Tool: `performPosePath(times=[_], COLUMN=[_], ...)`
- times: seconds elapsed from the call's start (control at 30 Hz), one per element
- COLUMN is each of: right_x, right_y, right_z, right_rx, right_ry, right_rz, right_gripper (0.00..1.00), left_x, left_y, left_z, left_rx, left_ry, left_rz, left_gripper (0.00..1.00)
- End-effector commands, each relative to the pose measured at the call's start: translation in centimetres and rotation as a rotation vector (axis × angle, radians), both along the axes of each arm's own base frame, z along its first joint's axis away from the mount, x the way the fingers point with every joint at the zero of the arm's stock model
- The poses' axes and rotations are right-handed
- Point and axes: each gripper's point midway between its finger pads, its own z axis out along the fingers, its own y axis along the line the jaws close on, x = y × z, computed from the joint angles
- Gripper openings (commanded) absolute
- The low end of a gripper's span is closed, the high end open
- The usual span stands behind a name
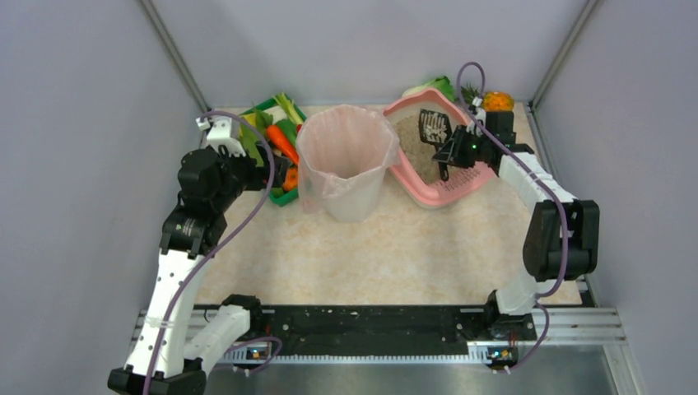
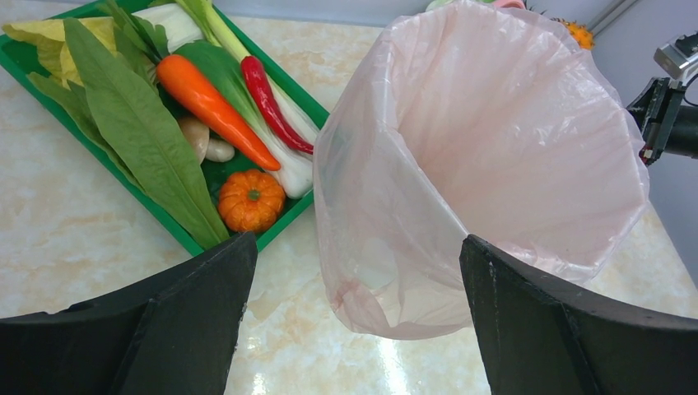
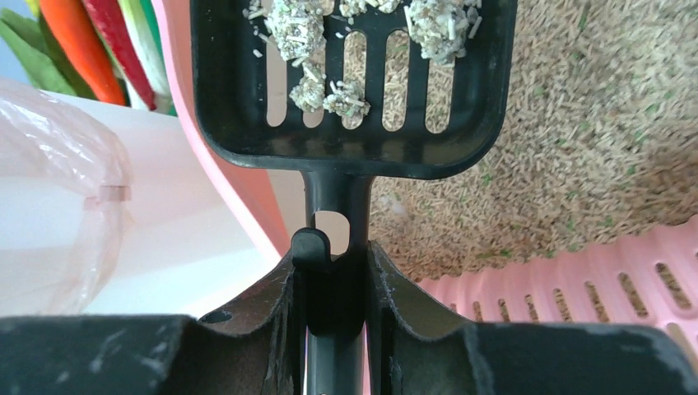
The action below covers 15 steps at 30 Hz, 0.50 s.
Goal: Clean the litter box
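Several loose clumps (image 3: pixel 298 29) rode the stiff, light scoop (image 3: pixel 346 152); right gripper (image 3: pixel 333 271) pinched its thin handle, which we judged the best hold, above the litter box (image 1: pixel 461 188), right of the bin (image 1: pixel 342 193).

From above the near edge, the top view looks down over the whole counter (image 1: pixel 395 255). The left wrist view closely faces the lined bin (image 2: pixel 494 164); the right wrist view, tight over the litter box (image 3: pixel 576 265), also catches that bin.
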Motion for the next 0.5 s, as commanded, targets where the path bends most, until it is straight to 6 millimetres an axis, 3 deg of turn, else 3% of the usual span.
performPosePath(times=[0.0, 0.1, 0.2, 0.3, 0.47], right_x=[0.6, 0.3, 0.1, -0.3, -0.4], right_y=[0.4, 1.0, 0.7, -0.4, -1.4], right_z=[1.5, 2.0, 0.7, -0.6, 0.0], right_rx=[0.103, 0.185, 0.14, -0.017, -0.251], right_ry=[-0.007, -0.003, 0.048, 0.066, 0.037], right_rz=[0.003, 0.041, 0.027, -0.001, -0.022], right_gripper=[0.0, 0.0, 0.0, 0.0, 0.0], left_x=[-0.1, -0.2, -0.2, -0.2, 0.0], left_y=[-0.3, -0.1, -0.2, -0.1, -0.2], left_z=[1.3, 1.2, 1.1, 1.1, 1.0], left_rx=[-0.024, -0.022, -0.022, -0.022, -0.023], left_ry=[-0.052, -0.05, -0.048, -0.049, -0.045], left_rz=[-0.009, -0.003, -0.005, -0.002, -0.005], left_gripper=[0.98, 0.98, 0.98, 0.98, 0.98])
